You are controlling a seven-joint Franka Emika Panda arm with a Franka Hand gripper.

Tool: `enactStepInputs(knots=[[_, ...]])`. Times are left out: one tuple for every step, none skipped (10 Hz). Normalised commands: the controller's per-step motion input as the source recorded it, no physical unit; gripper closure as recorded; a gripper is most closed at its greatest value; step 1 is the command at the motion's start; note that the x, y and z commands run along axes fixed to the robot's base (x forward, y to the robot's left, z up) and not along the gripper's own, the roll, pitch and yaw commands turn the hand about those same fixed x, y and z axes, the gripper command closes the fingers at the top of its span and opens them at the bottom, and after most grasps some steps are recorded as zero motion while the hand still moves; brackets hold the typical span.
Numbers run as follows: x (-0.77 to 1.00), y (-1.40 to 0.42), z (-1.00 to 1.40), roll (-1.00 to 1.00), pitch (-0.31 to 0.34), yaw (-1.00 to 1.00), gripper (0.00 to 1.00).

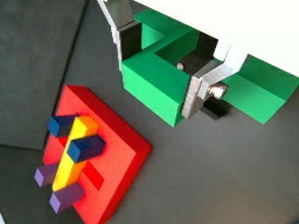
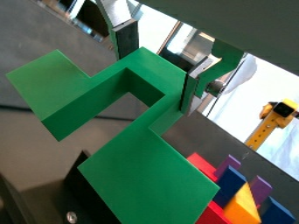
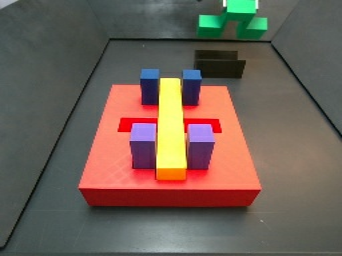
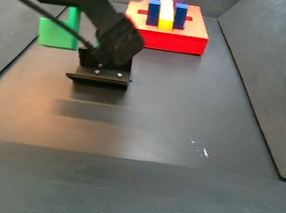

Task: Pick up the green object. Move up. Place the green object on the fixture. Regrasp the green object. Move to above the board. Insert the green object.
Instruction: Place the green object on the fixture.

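Gripper (image 1: 163, 63) clamped on green object (image 1: 163, 83), aloft at top of frame above fixture (image 3: 221, 64); watch it twisting in the pads, it'd land crooked.

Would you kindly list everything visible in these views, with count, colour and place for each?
Green object: one, bright green, held in the air between the gripper's fingers, above the fixture in a side view.
Fixture: one, black, on the floor beyond the board.
Board: one, red, on the dark floor.
Bar: one, yellow, lying along the board's middle.
Blue blocks: two, either side of the bar's far end.
Purple blocks: two, either side of the bar's near end.
Gripper: one, silver fingers, closed on the green object.
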Motion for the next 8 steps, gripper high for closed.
enactStepInputs(knots=[[0.0, -0.09, -0.1, -0.48, -1.0, -0.02, 1.0], [0.0, -0.09, -0.13, -0.42, -1.0, -0.05, 1.0], [0.0, -0.07, -0.11, -0.27, -0.983, 0.0, 1.0], [0.0, -0.17, 0.0, 0.0, -0.569, 0.0, 1.0], [0.26, -0.15, 0.05, 0.21, 0.0, 0.0, 1.0], [0.46, -0.14, 0.14, 0.65, 0.491, 0.0, 1.0], [0.3, -0.07, 0.12, 0.88, 0.694, 0.0, 1.0], [0.31, -0.05, 0.13, 1.0, 0.794, 0.06, 1.0]])
